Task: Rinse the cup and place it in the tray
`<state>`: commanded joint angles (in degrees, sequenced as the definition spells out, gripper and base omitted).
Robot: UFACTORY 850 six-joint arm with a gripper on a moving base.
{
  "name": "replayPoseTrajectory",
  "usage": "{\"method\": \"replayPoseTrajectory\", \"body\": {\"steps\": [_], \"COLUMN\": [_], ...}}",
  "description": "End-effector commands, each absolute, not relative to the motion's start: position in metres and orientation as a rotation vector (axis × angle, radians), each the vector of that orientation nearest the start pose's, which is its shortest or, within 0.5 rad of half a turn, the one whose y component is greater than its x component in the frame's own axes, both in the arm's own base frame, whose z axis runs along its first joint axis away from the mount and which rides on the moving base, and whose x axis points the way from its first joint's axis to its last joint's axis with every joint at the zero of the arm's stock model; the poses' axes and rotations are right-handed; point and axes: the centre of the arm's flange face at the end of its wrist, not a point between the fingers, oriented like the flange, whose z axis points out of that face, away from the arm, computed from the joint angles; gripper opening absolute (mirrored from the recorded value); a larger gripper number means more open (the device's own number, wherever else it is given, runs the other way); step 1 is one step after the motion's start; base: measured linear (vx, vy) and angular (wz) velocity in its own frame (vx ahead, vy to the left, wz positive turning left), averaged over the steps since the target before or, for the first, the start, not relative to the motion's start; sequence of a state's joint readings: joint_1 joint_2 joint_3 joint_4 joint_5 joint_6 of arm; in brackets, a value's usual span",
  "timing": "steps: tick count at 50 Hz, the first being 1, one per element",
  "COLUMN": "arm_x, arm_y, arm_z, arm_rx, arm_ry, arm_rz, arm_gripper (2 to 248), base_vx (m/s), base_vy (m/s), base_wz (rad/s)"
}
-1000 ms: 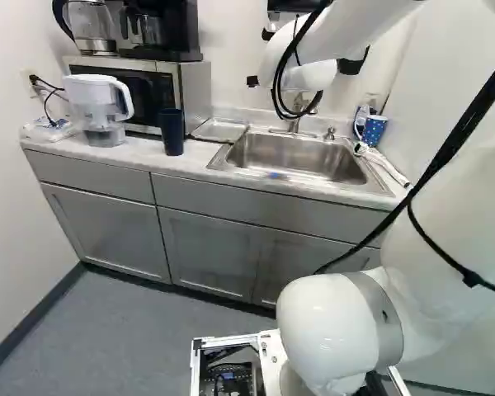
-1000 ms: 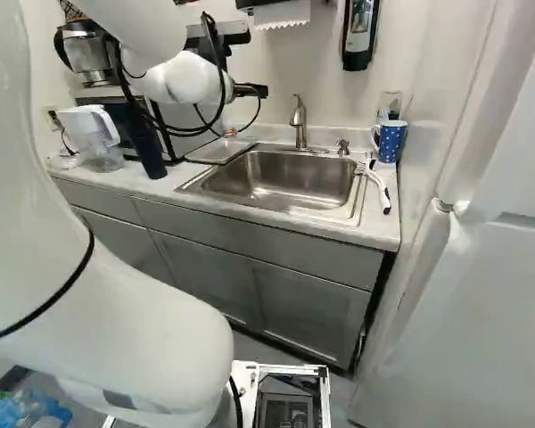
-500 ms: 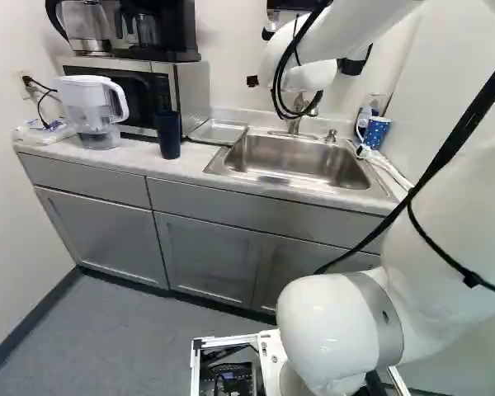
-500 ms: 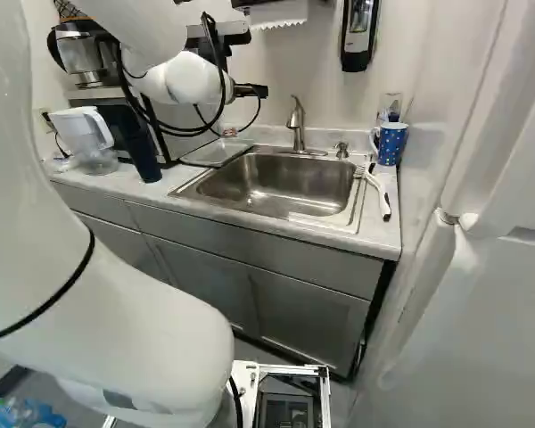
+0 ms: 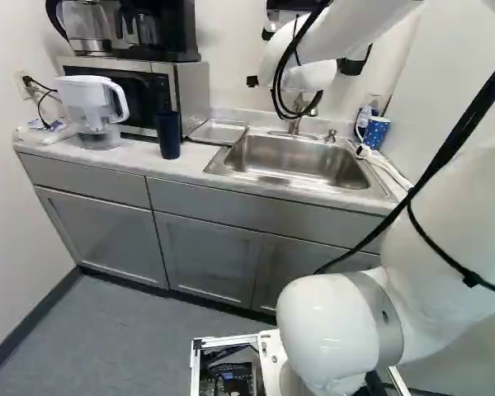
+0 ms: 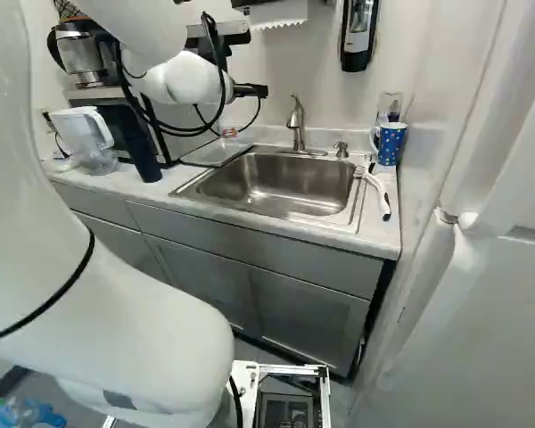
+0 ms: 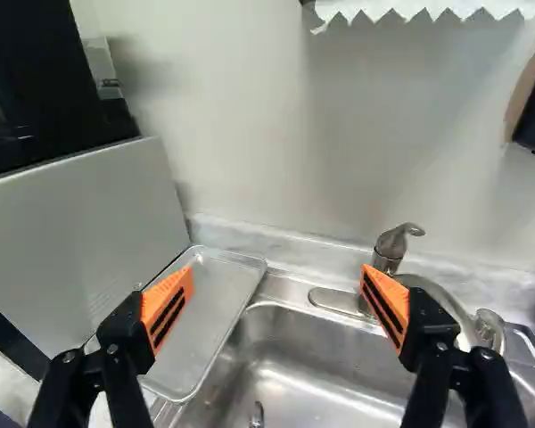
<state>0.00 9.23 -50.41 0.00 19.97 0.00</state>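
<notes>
1. A spotted blue mug (image 6: 390, 144), taken to be the cup, is seen on the counter (image 6: 285, 230) beyond the sink (image 6: 276, 183), close to the side wall (image 6: 428, 134).
2. The gripper (image 7: 276, 308) is held wide open, with nothing gripped, above the sink's tray side.
3. The faucet (image 6: 297, 123) could be struck if the sink were crossed too low.
4. The mug could be knocked or pinned if a finger were caught by the wall, or by the brush (image 6: 378, 193) lying just beside it.
5. It could later be tipped if set on the rim of the metal tray (image 7: 209, 312).
6. The mug is stood upright, its long axis vertical; its handle is turned toward the faucet side, away from the wall.
</notes>
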Motion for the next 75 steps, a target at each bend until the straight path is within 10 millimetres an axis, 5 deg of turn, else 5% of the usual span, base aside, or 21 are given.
{"method": "replayPoseTrajectory", "body": {"steps": [36,75], "arm_x": [0.475,0.496], "arm_y": [-0.002,-0.027], "arm_z": [0.642,0.64], "arm_rx": [-2.472,-2.511], "arm_ry": [0.005,0.14], "arm_rz": [-1.942,-1.901], "arm_gripper": [247,247], "base_vx": [0.0,0.0], "base_vy": [0.0,0.0], "base_wz": [0.0,0.0]}}
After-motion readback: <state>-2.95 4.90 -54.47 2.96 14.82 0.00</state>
